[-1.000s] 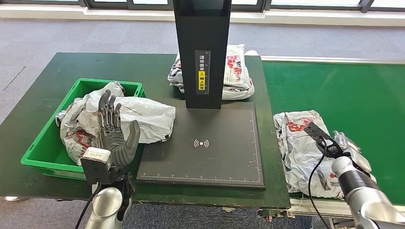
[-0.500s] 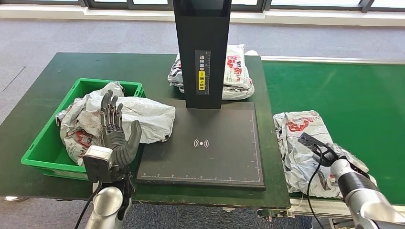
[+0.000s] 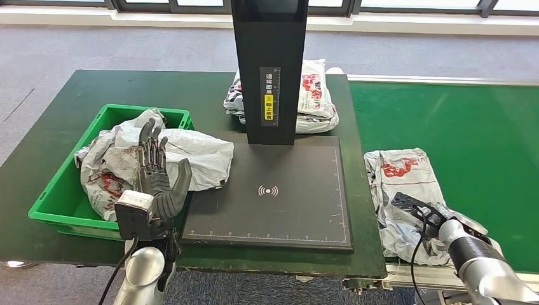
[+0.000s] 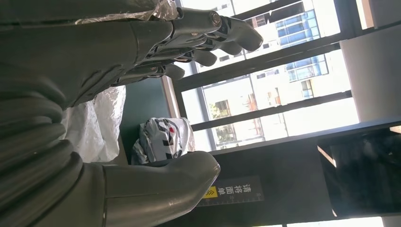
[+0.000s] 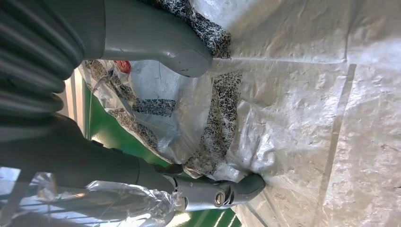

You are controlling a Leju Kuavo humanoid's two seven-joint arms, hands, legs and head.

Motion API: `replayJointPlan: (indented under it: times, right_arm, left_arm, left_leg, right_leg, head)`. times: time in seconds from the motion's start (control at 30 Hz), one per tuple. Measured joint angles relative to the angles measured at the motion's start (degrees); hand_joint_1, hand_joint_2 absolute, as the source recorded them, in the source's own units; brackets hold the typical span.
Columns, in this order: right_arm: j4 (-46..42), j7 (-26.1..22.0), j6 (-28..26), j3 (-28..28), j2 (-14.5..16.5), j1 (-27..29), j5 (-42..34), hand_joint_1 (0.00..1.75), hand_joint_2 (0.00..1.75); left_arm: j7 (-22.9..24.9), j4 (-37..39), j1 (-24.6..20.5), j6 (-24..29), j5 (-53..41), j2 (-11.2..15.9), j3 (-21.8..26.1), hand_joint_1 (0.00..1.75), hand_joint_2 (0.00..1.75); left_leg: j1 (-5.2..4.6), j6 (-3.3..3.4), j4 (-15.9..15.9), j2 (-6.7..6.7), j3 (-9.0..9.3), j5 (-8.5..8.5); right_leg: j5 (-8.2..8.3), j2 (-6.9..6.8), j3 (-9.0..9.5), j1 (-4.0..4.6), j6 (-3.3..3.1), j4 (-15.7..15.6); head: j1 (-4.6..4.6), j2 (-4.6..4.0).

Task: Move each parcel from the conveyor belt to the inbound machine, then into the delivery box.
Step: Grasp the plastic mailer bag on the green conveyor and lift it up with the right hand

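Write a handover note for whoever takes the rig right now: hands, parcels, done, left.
Left hand: open, raised, fingers spread, in front of the green box, holding nothing.
Right hand: low on the belt parcel, thumb and fingers against the wrap; not lifted, grip not confirmed.
Scanner pad: bare.
Box holds at least two parcels, one spilling over the rim toward the pad.
Another parcel lies behind the scanner post.
Done: at least two parcels boxed.
Left: grasp the belt parcel, scan, box it.
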Motion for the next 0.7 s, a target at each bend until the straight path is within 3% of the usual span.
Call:
replayJointPlan:
  times: [0.1,0.13,0.23,0.27,0.7]
  right_arm:
    - [0.00,0.17,0.49,0.04,-0.01,0.06,0.11,0.00,1.75]
    - [0.00,0.34,0.68,0.05,-0.01,0.08,0.18,0.10,1.75]
    - [0.00,0.57,1.47,0.07,0.00,0.11,0.44,1.40,1.75]
    - [0.00,0.32,1.70,0.07,0.01,0.14,0.40,1.75,1.75]
    - [0.00,-1.45,1.94,1.11,0.02,-0.22,-0.45,1.75,1.75]
  left_arm:
    - [0.12,0.07,-0.03,-0.24,-0.13,-0.01,-0.03,0.00,1.75]
    - [0.18,0.10,-0.05,-0.36,-0.20,-0.03,-0.05,0.00,1.75]
    - [0.38,0.24,-0.24,-0.64,-0.37,-0.16,-0.10,0.00,1.75]
    - [0.44,0.32,-0.35,-0.68,-0.42,-0.20,-0.11,0.00,1.75]
    - [0.55,1.13,-0.97,-0.73,-0.79,-0.41,-0.13,0.00,1.75]
  left_leg:
    - [0.00,0.00,0.03,0.00,0.00,0.00]
    - [0.00,0.00,0.04,0.00,0.01,0.00]
    - [0.00,0.00,0.06,-0.01,0.01,0.00]
    - [0.00,0.01,0.06,-0.01,0.02,0.00]
    - [0.08,0.03,0.12,0.00,0.21,-0.03]
  right_leg:
    - [0.00,0.00,0.01,0.00,0.00,0.00]
    - [0.00,0.00,0.01,0.00,0.00,0.00]
    - [0.00,-0.01,0.04,0.00,0.00,0.00]
    - [0.00,-0.01,0.05,0.00,0.01,0.00]
    - [0.00,-0.01,0.29,0.10,0.01,-0.03]
  head:
    - [0.00,0.00]
    - [-0.01,0.00]
    - [-0.01,0.00]
    - [-0.01,0.00]
    - [-0.01,-0.01]
